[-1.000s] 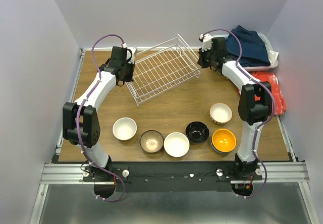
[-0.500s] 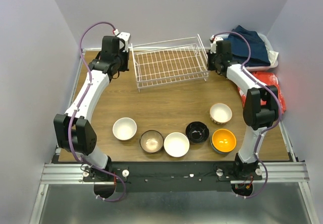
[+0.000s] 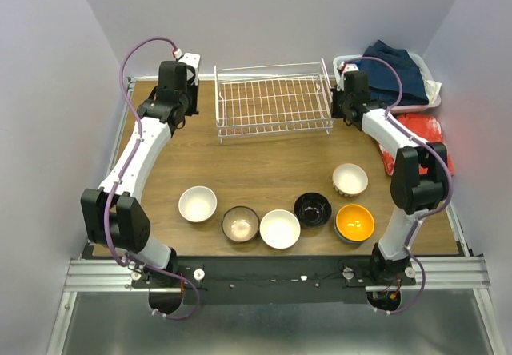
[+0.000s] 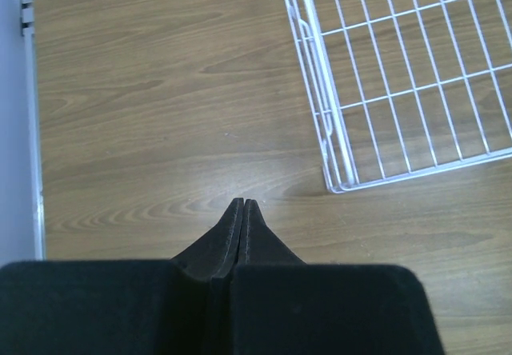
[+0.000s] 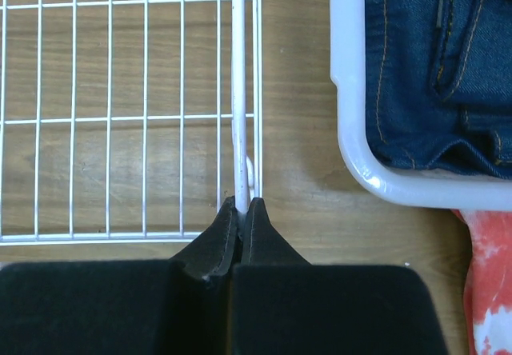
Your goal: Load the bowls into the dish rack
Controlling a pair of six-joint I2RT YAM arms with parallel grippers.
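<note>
The white wire dish rack (image 3: 272,99) stands square at the back middle of the table, empty. My right gripper (image 5: 244,205) is shut on the top wire of the dish rack's right side (image 5: 239,91). My left gripper (image 4: 243,203) is shut and empty over bare wood, just left of the rack's near left corner (image 4: 336,181). Several bowls stand in a row near the front: white (image 3: 198,204), dark with a tan inside (image 3: 240,224), white (image 3: 280,229), glossy black (image 3: 313,209), orange (image 3: 354,222) and cream ribbed (image 3: 350,179).
A white plastic basket (image 3: 432,91) of blue clothes (image 5: 432,59) stands at the back right, close to the rack's right side. A red-orange packet (image 3: 428,143) lies at the right edge. The table's left edge (image 4: 32,131) runs beside my left gripper.
The rack has swung from a diagonal pose to square with the back wall. My right gripper moved with its side; my left gripper has drawn away to the left of the rack.
</note>
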